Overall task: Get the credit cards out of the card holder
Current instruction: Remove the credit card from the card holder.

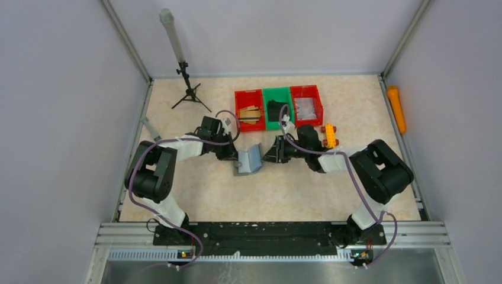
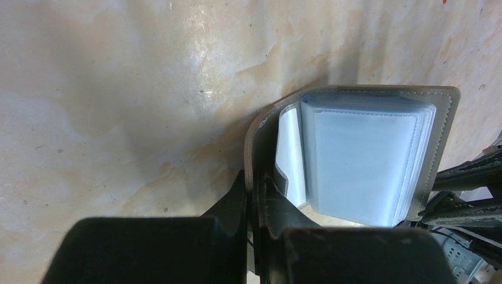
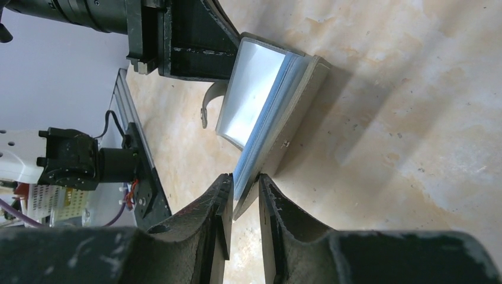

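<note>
Card holder (image 1: 248, 160), one cover pinched in left jaws, other between part-open right jaws

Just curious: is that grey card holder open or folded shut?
Open: the left hand pinches a cover of the card holder, the right hand's jaws are still part open around the other, pockets showing.

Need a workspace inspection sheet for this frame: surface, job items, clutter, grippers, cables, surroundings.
Surface: mottled beige table, glossy.
Job's things: card holder held open between the grippers; credit cards not discernible.
Clutter: red, green, red bins; tripod; yellow toy.
Grippers: left gripper, jaws shut, and right gripper, jaws part open, on opposite sides of the holder.
Cables: purple cables along both arms.
Surroundings: grey walls; orange object beyond right rail.
</note>
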